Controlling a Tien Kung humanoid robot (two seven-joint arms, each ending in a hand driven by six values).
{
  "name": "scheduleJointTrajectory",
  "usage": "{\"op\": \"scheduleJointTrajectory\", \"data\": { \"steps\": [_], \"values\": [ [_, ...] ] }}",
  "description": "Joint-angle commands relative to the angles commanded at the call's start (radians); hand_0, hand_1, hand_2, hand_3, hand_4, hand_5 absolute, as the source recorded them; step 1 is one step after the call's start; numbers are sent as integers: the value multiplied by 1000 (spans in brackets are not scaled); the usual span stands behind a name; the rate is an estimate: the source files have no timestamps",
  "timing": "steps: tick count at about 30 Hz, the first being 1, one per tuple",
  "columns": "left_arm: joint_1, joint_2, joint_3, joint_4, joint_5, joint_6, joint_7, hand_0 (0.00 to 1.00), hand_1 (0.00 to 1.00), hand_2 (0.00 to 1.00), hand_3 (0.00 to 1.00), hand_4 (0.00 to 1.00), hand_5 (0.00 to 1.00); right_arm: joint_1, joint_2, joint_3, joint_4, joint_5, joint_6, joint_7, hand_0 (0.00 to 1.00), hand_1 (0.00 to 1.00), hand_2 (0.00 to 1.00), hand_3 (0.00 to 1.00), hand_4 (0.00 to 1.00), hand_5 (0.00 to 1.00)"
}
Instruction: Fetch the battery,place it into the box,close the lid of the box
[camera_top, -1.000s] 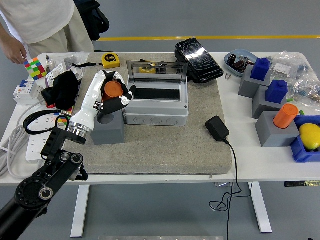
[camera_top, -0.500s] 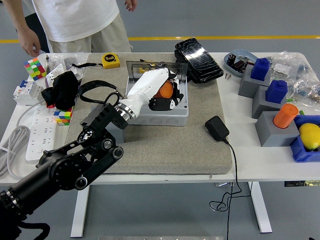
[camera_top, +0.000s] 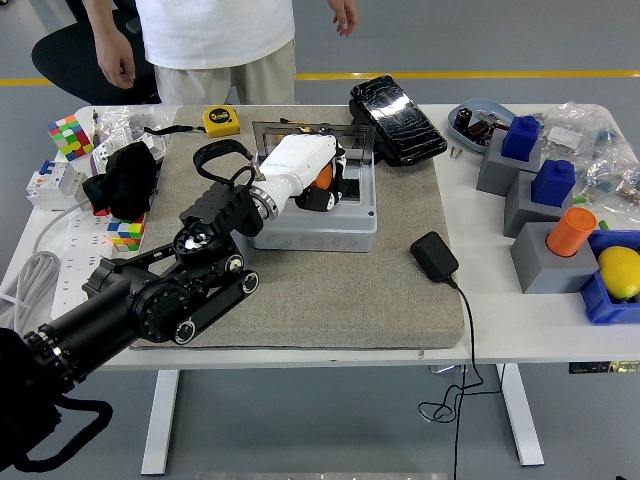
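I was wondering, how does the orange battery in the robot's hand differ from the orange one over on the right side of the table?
The orange battery in the left hand is held over the open grey box and mostly hidden by the left hand, while the orange battery on the right stands tilted in a grey block, untouched and in full view. Both look like the same orange cylinder.

Orange battery (camera_top: 322, 176) in the left hand over the open grey box (camera_top: 318, 222), its clear lid (camera_top: 300, 130) upright behind.

My desk (camera_top: 520, 330) carries a grey mat (camera_top: 380, 290), a power strip (camera_top: 62, 285) at left, and grey blocks (camera_top: 545, 262) at right.
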Motion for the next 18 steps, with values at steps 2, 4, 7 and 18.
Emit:
{"op": "scheduleJointTrajectory", "data": {
  "steps": [2, 4, 7, 18],
  "values": [
    [-11, 0, 8, 12, 4, -3, 4, 151, 105, 171, 249, 666, 2, -1, 1, 3, 0, -2, 0, 0, 578, 626, 655, 556, 959, 485],
    [-21, 0, 14, 21, 2, -4, 5, 151, 105, 171, 249, 666, 2, -2, 1, 6, 1, -6, -1, 0, 578, 626, 655, 556, 959, 485],
    [-31, 0, 19, 33, 1, -5, 7, 154, 111, 172, 255, 696, 2, -3, 1, 10, 2, -9, -1, 0, 576, 626, 655, 555, 958, 483],
    [-41, 0, 24, 58, -16, -6, -3, 163, 127, 183, 270, 718, 2, -3, 4, 20, 6, -23, -2, 3, 576, 626, 655, 554, 957, 482]
  ]
}}
